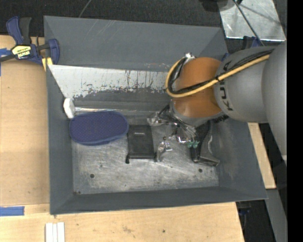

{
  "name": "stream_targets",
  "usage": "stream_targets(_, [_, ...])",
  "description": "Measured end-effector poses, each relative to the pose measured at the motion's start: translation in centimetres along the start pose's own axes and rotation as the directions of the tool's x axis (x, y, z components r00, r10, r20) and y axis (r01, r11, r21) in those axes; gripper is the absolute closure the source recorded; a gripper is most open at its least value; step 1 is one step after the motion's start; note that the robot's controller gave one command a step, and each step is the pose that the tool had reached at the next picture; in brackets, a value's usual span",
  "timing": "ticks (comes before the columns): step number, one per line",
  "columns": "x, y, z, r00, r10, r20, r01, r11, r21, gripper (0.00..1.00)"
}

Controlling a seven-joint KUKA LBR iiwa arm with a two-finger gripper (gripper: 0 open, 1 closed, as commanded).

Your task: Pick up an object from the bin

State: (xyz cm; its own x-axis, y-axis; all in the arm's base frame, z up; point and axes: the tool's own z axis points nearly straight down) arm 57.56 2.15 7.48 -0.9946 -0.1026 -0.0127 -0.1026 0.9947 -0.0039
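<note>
the arm [257,84] is showing as a thick, smooth silver-grey cylinder bearing dark lettering [227,97]. a rounded orange cover [197,84] is capping its wrist, a yellow cable [242,67] is looping across it beside a black one, and bright metal fittings [174,135] are hanging beneath.

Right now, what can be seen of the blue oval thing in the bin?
The blue oval thing is a dark blue, flattish pad, cloth-like in look. It lies flat on the bin floor at the left, by the foot of the back wall. A small white piece sits at its upper left end. Its right end nears the black square thing; contact is unclear.
</note>
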Motion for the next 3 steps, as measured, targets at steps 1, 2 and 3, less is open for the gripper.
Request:
stream_targets(1, [-2.8,3.0,-0.3,0.992,0.126,-0.006,-0.126,0.992,-0.004,0.0])
stream_targets(2, [-5.0,10.3,-0.2,1.0,0.015,-0.006,-0.015,1.0,-0.006,0.0])
stream_targets(3, [-5.3,10.0,-0.5,1.0,0.02,0.003,-0.02,1.0,-0.005,1.0])
